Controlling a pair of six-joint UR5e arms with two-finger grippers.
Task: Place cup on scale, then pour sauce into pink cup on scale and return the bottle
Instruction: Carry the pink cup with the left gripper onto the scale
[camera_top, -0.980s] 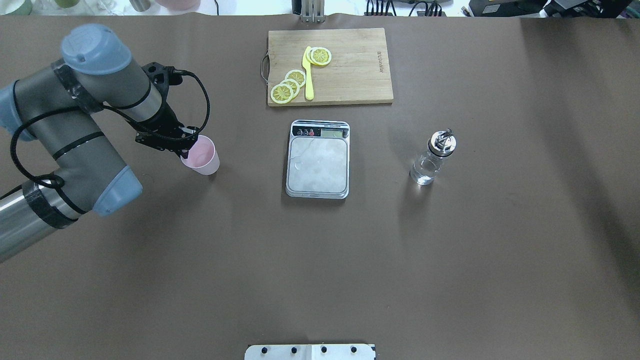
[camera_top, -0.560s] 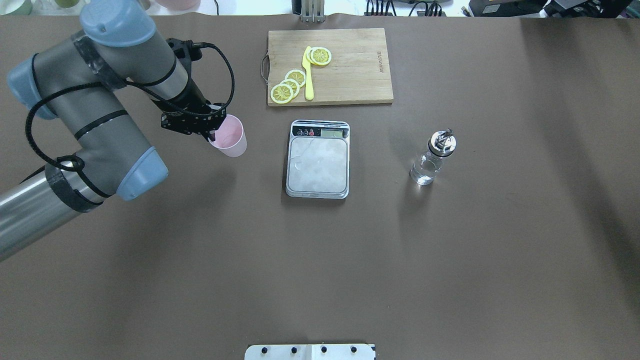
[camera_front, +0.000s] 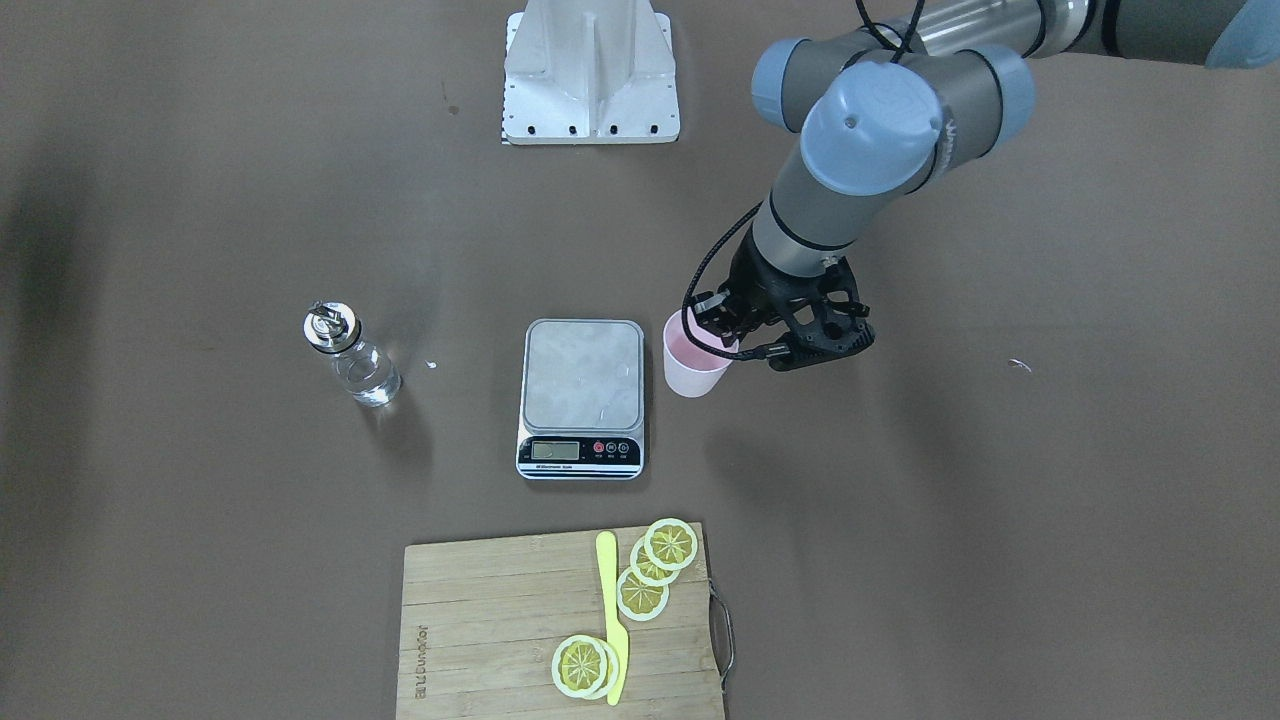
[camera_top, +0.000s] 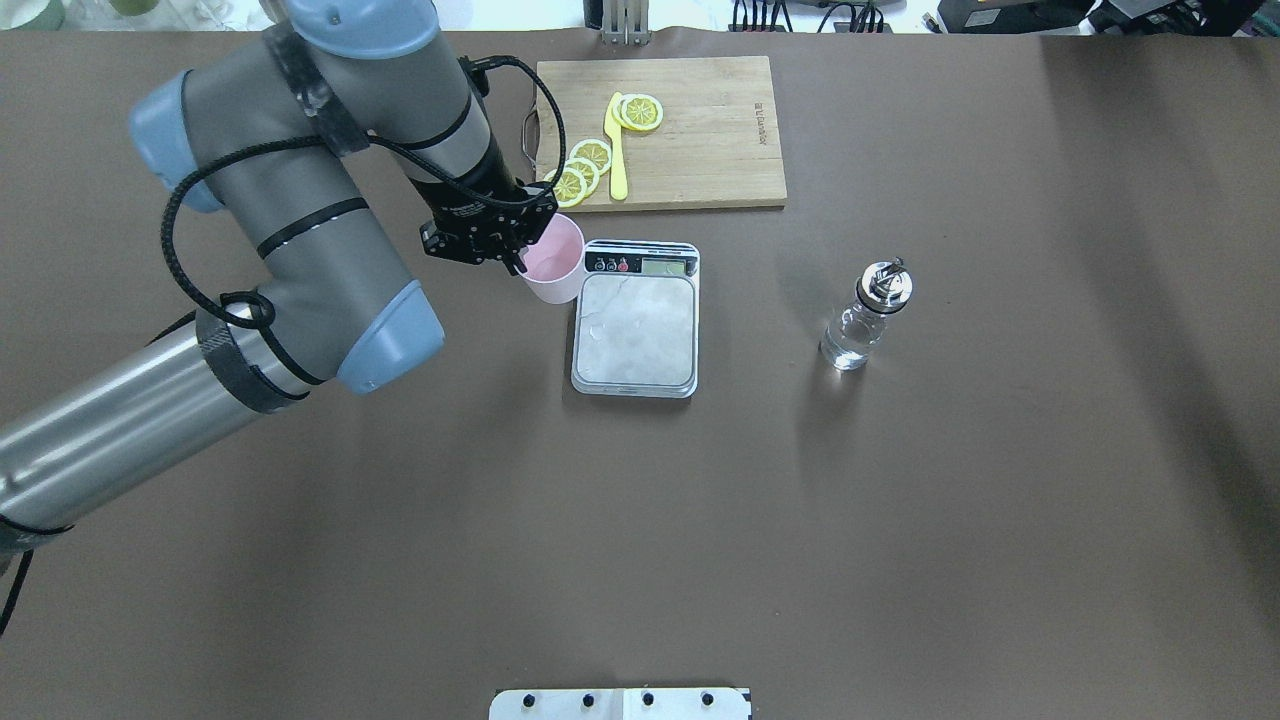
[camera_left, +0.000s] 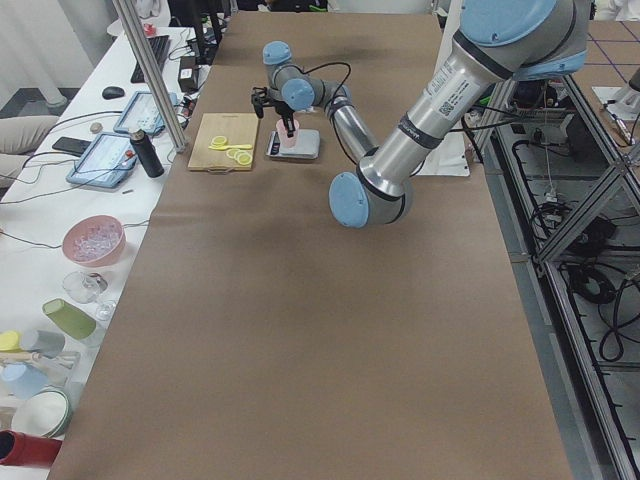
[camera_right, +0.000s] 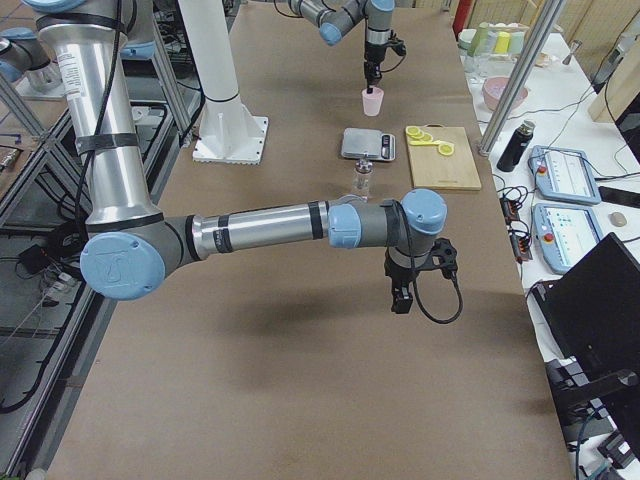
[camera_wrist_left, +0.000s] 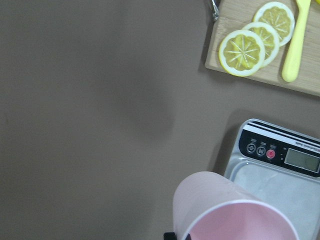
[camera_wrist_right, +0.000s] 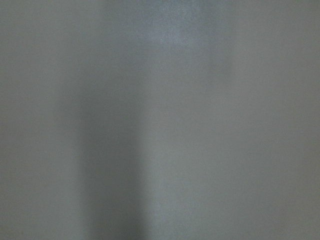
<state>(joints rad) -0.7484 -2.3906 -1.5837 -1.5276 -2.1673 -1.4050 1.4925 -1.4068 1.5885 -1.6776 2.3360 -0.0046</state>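
Left gripper (camera_top: 518, 258): fingers pinched on the rim of the cup (camera_top: 556, 262). Cup: upright; you'll find it just beside the scale (camera_top: 636, 335), at its display end, not on the platform. Bottle (camera_top: 858, 325): upright on the table (camera_top: 900, 500), well apart, on the scale's other side. Right gripper (camera_right: 402, 297): over bare table; you cannot tell its opening.

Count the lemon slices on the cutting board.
5. Three yellow lemon slices overlap in a row by the wooden cutting board's handle; two more lie stacked beside the yellow plastic knife, the lower mostly hidden.
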